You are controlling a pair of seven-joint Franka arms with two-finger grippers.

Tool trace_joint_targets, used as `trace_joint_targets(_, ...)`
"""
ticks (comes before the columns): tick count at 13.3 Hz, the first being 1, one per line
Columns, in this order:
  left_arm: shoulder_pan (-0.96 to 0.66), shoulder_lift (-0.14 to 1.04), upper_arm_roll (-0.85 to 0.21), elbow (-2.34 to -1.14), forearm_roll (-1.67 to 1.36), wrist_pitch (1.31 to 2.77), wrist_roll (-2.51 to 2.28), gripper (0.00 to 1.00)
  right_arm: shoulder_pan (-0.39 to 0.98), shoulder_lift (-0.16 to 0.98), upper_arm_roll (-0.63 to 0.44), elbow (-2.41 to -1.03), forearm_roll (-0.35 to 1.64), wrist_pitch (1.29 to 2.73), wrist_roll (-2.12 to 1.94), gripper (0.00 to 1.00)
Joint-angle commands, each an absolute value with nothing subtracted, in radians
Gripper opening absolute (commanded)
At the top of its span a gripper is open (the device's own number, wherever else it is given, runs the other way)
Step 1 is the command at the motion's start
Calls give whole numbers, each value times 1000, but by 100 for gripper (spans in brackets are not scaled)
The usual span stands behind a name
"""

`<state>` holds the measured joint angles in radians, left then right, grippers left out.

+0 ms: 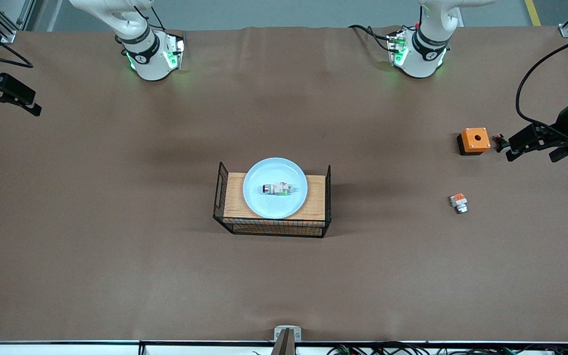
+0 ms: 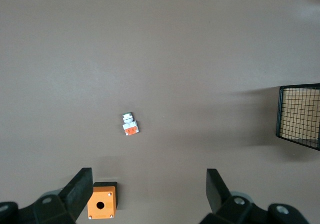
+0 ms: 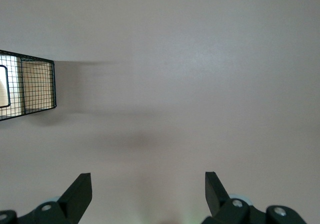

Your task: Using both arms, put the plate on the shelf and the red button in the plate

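The pale light-blue plate (image 1: 264, 199) rests on the wooden top of a black wire rack (image 1: 271, 228) at the table's middle. A white piece with a green part lies on its side in the plate's middle. My left gripper (image 1: 532, 154) is open and empty above the table at the left arm's end, beside an orange box; its fingers show apart in the left wrist view (image 2: 148, 179). My right gripper (image 1: 10, 111) is open and empty above the table at the right arm's end; the right wrist view (image 3: 147, 180) shows only bare table between its fingers.
An orange box with a hole (image 1: 474, 140) (image 2: 102, 200) sits by my left gripper, with a small dark piece (image 1: 498, 142) beside it. A white piece with an orange-red block (image 1: 459, 202) (image 2: 130, 125) lies nearer the front camera. The rack's end shows in both wrist views (image 2: 300, 114) (image 3: 25, 87).
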<state>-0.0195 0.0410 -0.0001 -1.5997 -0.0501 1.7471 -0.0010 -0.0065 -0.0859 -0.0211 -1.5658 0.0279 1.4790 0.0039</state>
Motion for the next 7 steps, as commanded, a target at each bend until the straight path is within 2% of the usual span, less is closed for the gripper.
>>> trace_joint_targets(1,-35,37,18,-1592,-28,1756,-34,100,-6,-114,-17,-1592,17,1482,-8,100)
trace_joint_targets(7,-25,-9,14,-1589,-26,1741,-90,100,-6,-114,-17,-1591,9,1489,-8,100)
